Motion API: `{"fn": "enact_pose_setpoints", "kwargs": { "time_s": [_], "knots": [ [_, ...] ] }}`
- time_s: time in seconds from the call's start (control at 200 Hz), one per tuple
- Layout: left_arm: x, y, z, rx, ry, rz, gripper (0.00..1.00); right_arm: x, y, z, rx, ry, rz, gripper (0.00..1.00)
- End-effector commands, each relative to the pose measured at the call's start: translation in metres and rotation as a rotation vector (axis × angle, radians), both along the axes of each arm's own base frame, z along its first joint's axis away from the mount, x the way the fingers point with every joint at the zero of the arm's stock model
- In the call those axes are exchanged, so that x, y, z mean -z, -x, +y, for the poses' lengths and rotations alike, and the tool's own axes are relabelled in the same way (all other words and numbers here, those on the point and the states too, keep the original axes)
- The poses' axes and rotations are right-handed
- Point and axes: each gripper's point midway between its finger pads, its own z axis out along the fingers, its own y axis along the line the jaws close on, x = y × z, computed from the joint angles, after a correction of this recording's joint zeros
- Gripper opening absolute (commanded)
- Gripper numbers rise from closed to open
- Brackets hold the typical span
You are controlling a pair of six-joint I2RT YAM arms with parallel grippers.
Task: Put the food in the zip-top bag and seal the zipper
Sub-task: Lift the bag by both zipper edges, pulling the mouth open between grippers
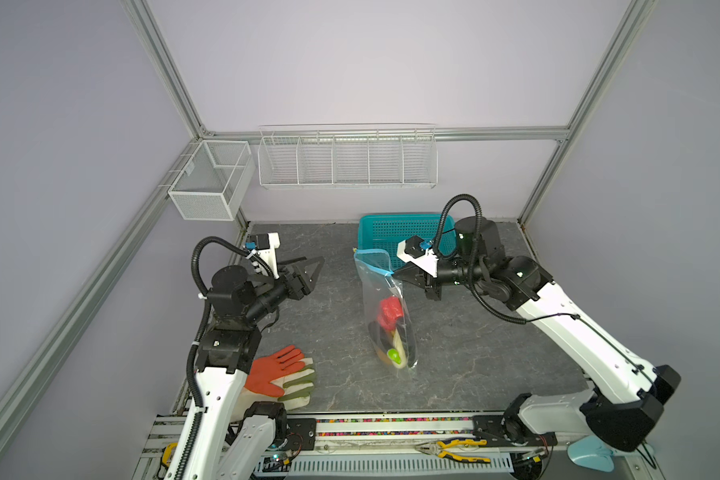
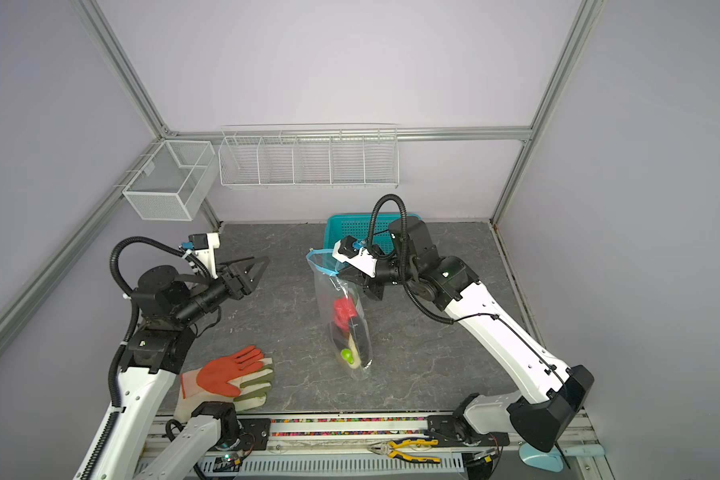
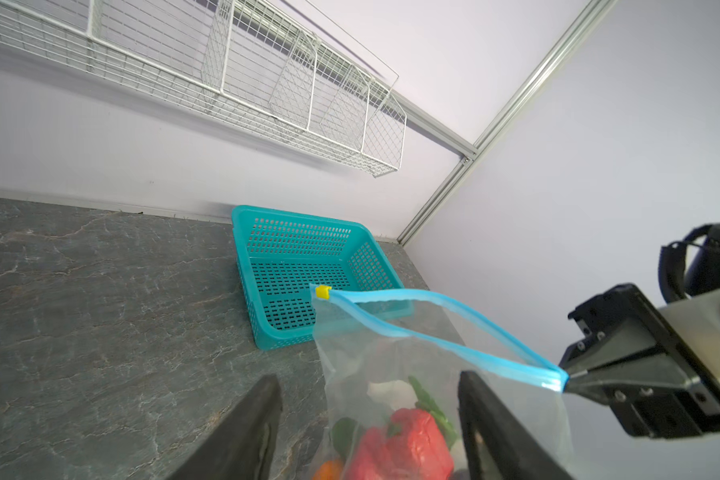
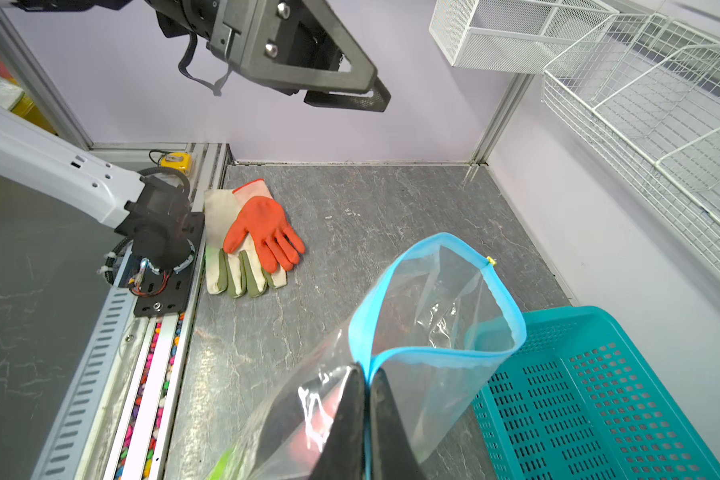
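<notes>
Stretched high from 3 o'clock with the right gripper [image 1: 395, 273], clamped tight on the zipper [image 3: 391, 295] end of the zip-top bag [image 1: 377, 291]. Held level at 9 o'clock of it with the left gripper [image 1: 314, 272], spread apart, gripping nothing. Clear crinkly plastic, lifted mouth-open at the centre of the table [image 1: 329, 324], light-blue rim, yellow slider [image 3: 323, 292]. At the bottom inside, the food [image 1: 391, 309]: glossy red, green, dark.
</notes>
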Motion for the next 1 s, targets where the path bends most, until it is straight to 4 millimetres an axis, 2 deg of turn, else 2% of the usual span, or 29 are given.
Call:
{"fn": "enact_pose_setpoints", "kwargs": {
  "time_s": [0.0,0.13,0.335,0.38,0.455,0.575,0.74,0.83,0.995],
  "knots": [
    [0.001,0.002,-0.011,0.089,-0.057,-0.166,0.64,0.000,0.023,-0.012,-0.146,-0.016,-0.044,0.07],
    [0.036,-0.010,-0.028,0.210,-0.033,-0.162,0.60,0.006,0.024,-0.025,-0.175,-0.018,-0.049,0.07],
    [0.064,-0.023,-0.048,0.379,-0.052,-0.173,0.52,0.021,0.018,-0.040,-0.190,0.003,-0.066,0.07],
    [0.067,-0.023,-0.052,0.421,-0.071,-0.185,0.48,0.023,0.016,-0.042,-0.194,0.003,-0.071,0.07],
    [0.072,-0.030,-0.055,0.459,-0.107,-0.193,0.47,0.023,0.016,-0.045,-0.210,-0.005,-0.072,0.07],
    [0.085,-0.057,-0.057,0.448,-0.178,-0.192,0.43,0.022,0.015,-0.049,-0.227,-0.015,-0.070,0.07],
    [0.096,-0.083,-0.073,0.549,-0.106,-0.105,0.37,0.020,0.014,-0.050,-0.244,-0.037,-0.051,0.07],
    [0.101,-0.087,-0.087,0.606,-0.085,-0.114,0.35,0.021,0.013,-0.049,-0.250,-0.043,-0.037,0.07],
    [0.095,-0.083,-0.103,0.657,-0.057,-0.210,0.34,0.018,0.012,-0.049,-0.250,-0.048,-0.037,0.07]
  ]
}}
